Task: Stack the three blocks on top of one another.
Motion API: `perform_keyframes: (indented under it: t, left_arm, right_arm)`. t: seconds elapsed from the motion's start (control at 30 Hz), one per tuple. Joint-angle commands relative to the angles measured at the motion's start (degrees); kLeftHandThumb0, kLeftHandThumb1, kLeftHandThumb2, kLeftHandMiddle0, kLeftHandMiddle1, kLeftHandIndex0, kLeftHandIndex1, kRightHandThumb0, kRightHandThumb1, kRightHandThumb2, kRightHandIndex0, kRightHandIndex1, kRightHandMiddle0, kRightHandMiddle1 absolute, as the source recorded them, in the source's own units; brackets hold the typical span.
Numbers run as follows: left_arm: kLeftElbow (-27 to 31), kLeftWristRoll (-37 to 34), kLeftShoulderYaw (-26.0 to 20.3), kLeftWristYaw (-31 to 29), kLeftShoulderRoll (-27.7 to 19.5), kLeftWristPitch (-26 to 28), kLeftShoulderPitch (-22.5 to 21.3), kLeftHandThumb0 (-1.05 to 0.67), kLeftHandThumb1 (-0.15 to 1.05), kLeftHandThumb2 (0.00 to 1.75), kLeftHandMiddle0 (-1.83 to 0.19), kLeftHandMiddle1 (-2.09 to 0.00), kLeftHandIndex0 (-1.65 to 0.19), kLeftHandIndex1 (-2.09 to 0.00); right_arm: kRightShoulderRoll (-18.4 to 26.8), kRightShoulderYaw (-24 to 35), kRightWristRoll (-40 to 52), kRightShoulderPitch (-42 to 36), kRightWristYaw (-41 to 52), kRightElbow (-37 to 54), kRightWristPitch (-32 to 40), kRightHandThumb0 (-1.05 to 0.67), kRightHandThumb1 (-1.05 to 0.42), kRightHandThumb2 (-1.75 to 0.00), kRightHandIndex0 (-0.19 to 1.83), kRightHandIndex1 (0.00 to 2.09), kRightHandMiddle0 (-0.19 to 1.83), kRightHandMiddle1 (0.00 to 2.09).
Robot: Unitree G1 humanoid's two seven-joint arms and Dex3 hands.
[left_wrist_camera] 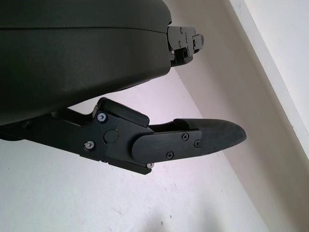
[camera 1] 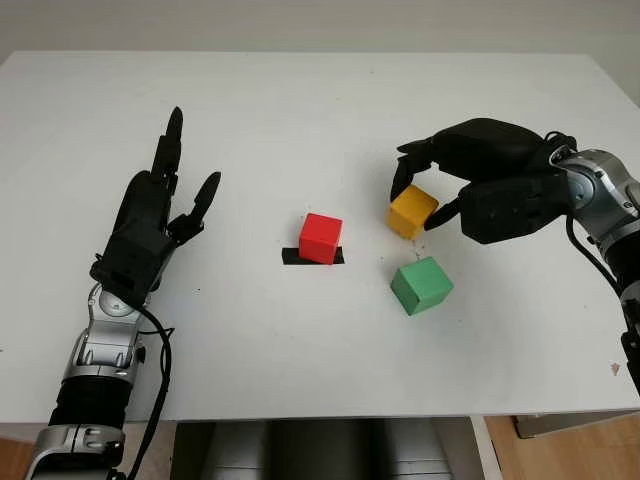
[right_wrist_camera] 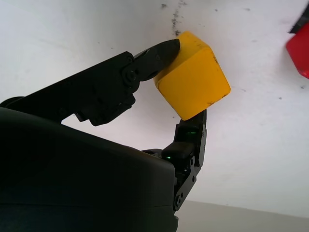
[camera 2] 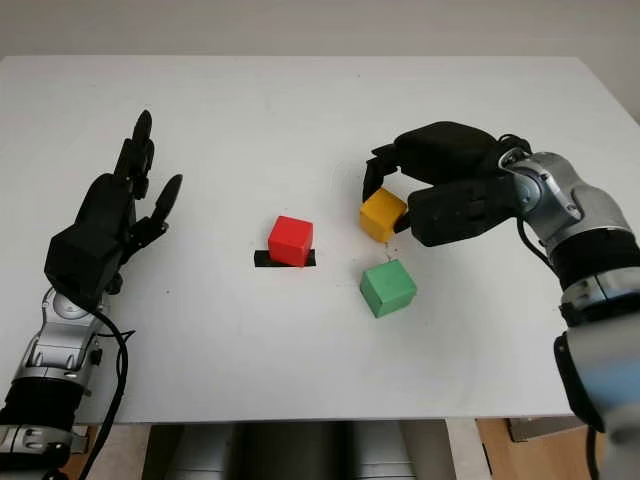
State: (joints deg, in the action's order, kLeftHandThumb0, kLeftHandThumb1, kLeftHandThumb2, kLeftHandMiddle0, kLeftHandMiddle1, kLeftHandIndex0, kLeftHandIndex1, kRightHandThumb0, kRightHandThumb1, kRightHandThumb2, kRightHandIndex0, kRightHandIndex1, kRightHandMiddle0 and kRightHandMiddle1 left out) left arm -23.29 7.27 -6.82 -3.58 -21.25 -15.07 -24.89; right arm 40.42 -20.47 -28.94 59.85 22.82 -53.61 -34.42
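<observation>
Black fingertips point(right_wrist_camera: 164, 50) of the right hand point(camera 1: 478, 190) pinch the yellow block point(camera 1: 412, 212) from opposite sides, the cube tilted on a corner at the right of the white table point(camera 1: 300, 110); whether it still touches the surface cannot be told; the wrist view shows 1 finger pressed to its upper edge and another under its lower corner. Just in front of the yellow cube, toward the robot, sits the green block point(camera 1: 421, 285), flat on the table and apart from the hand; to the left of both, the red block point(camera 1: 320, 238) stands on a short strip of black tape point(camera 1: 293, 257), near the table's middle, with bare surface between it and the held cube. Faint dark scuffs point(right_wrist_camera: 174, 17) mark the tabletop beside the yellow block. Well apart on the left side, the left hand point(camera 1: 150, 225) is open above the table, holding nothing, fingers pointing away from the robot; its cable point(camera 1: 160, 370) trails down past the table's near edge.
</observation>
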Motion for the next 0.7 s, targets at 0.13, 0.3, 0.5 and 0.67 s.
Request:
perform_keyframes:
  t: [0.13, 0.3, 0.5, 0.67]
  left_arm:
    - [0.75, -0.17, 0.14, 0.45, 0.04, 0.07, 0.48, -0.75, 1.05, 0.51, 0.09, -0.05, 0.12, -0.05]
    - [0.66, 0.04, 0.27, 0.64, -0.06, -0.1, 0.74, -0.74, 1.05, 0.51, 0.09, -0.05, 0.13, -0.05]
    - [0.53, 0.59, 0.44, 1.23, -0.15, -0.35, 0.96, -0.76, 1.05, 0.51, 0.09, -0.05, 0.13, -0.05]
    - [0.88, 0.96, 0.42, 1.98, -0.14, 0.01, 1.26, -0.76, 1.05, 0.51, 0.08, -0.06, 0.12, -0.06]
  right_arm:
    - [-1.91, 4.28, 5.35, 1.43, 2.85, 0.56, 3.84, -0.29, -0.9, -0.05, 0.27, 0.05, 0.52, 1.17]
    - [-3.53, 7.2, 10.05, 1.24, 6.21, 1.52, 7.15, -0.33, -0.92, -0.06, 0.25, 0.05, 0.44, 1.31]
    - [-6.92, 10.81, 17.03, -1.02, 10.1, 6.11, 12.26, -0.37, -0.92, -0.06, 0.23, 0.04, 0.41, 1.38]
    - [-12.88, 15.53, 26.95, -6.12, 12.25, 17.04, 28.36, -0.35, -0.96, -0.06, 0.15, 0.03, 0.28, 1.6]
